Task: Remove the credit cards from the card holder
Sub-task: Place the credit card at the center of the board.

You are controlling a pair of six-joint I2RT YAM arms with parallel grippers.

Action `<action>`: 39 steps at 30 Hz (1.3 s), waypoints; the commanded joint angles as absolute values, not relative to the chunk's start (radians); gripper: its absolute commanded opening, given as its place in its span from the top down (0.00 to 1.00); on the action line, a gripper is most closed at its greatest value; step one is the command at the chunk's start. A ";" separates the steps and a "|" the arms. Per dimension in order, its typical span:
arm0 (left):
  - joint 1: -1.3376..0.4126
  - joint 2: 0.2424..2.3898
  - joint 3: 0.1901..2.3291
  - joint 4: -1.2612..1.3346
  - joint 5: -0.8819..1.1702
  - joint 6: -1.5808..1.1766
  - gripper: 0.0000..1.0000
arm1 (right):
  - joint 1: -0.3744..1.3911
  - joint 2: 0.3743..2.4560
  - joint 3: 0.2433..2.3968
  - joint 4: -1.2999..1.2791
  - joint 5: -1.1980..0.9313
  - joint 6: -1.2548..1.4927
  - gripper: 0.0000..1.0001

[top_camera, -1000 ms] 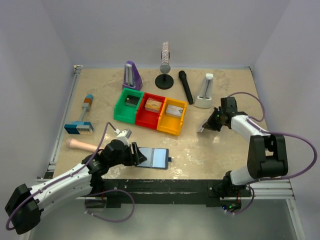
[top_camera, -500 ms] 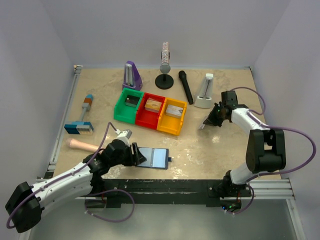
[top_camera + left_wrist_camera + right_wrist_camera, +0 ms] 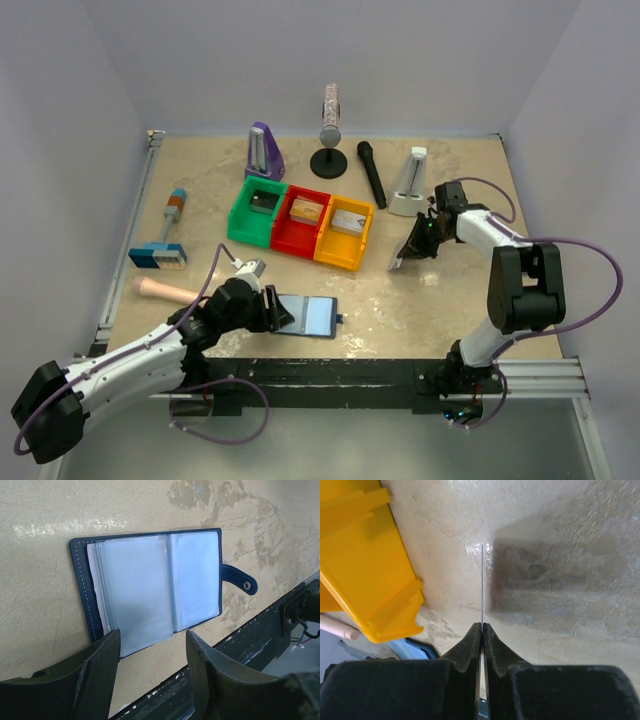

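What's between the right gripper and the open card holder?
Just bare table in the top view, from right gripper to card holder; yellow bin sits aside.

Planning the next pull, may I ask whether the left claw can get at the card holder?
Probably yes: the left claw is open at the edge of the card holder, nothing between them.

The card holder lies open on the table near its front edge, the left gripper at its left side. The right gripper holds a card right of the yellow bin.
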State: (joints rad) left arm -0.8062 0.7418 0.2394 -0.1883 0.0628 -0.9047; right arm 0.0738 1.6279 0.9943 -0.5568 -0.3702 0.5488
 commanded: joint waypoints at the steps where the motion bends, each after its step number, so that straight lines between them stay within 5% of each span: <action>1: -0.804 0.727 0.273 -0.172 0.074 -0.893 0.41 | 0.078 1.621 1.040 -0.601 -0.400 0.518 0.91; 9: -0.804 0.724 0.267 -0.170 0.072 -0.900 0.41 | 0.081 1.621 1.040 -0.607 -0.403 0.515 0.76; 29: -0.805 0.686 0.252 -0.201 0.052 -0.910 0.41 | 0.089 1.402 0.983 -0.700 -0.281 0.471 0.66; 39: -0.804 0.650 0.271 -0.284 -0.038 -0.890 0.34 | 0.570 1.172 0.979 -0.716 0.089 0.408 0.68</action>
